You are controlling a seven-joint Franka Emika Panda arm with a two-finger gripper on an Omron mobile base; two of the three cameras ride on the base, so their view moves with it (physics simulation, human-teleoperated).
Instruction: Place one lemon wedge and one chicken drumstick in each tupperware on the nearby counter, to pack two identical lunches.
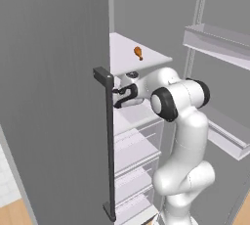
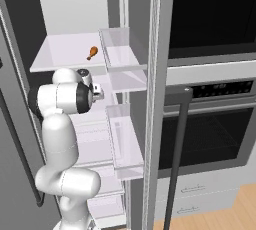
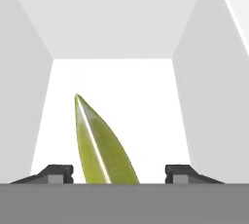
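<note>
**Me:** While my gripper sits inside the fridge, its 2 fingertips stand apart on either side of a lemon wedge. Neither tip touches the wedge, so I call the gripper parted and holding nothing yet.

**Partner:** Is the wedge centred?

**Me:** Not quite. It lies nearer my left tip, its pointed end aimed away from me along the white shelf floor. I judge I should shift slightly toward it before squeezing, so both tips meet the flanks together and it does not skid.

**Partner:** And the other food?

**Me:** 1 chicken drumstick rests on the upper shelf, above the level where my hand works; the right base view shows it too, near the door bins. The tupperwares and the counter I cannot place from here.

**Partner:** Any risk?

**Me:** The fridge door handle stands clear of my wrist, but the shelf walls hem me in. I would close gently, lift only a little, then draw straight back out.
</note>
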